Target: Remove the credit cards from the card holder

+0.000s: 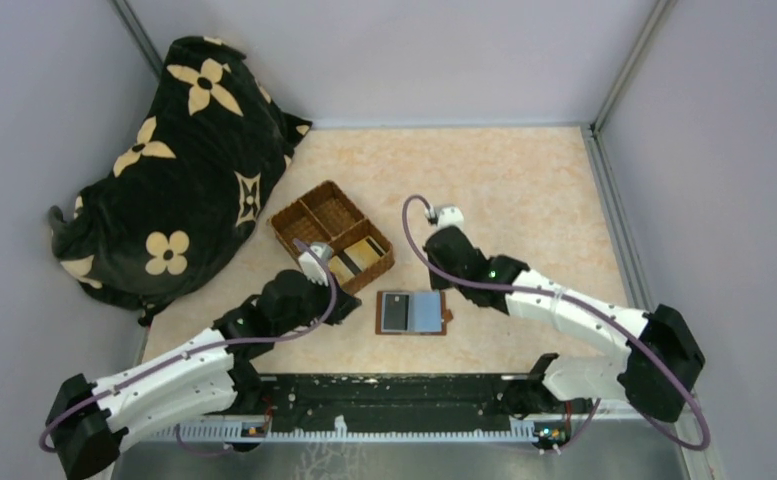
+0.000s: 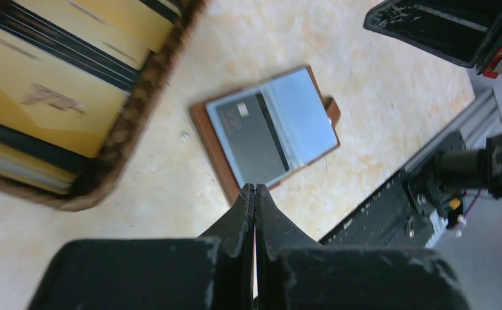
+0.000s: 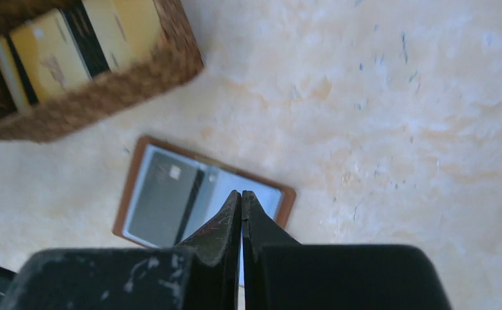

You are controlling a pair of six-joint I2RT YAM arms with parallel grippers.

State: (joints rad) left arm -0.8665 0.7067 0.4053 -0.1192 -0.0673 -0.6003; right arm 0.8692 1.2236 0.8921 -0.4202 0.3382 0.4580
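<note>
The card holder (image 1: 427,311) lies open and flat on the table, reddish-brown outside and grey-blue inside. One dark grey credit card (image 1: 395,311) with a chip rests on its left page. More credit cards (image 1: 356,258), gold-tan and dark-striped, lie in the basket's near compartment. My left gripper (image 1: 352,312) is shut and empty just left of the holder; in the left wrist view its tips (image 2: 254,187) hover at the holder's (image 2: 303,116) near edge. My right gripper (image 1: 442,288) is shut and empty; in the right wrist view its tips (image 3: 241,194) are above the holder's right page (image 3: 267,195).
A woven brown basket (image 1: 316,208) with three compartments stands just behind and left of the holder. A black cushion with cream flowers (image 1: 179,165) fills the back left corner. Grey walls enclose the table. A black rail (image 1: 394,400) runs along the near edge.
</note>
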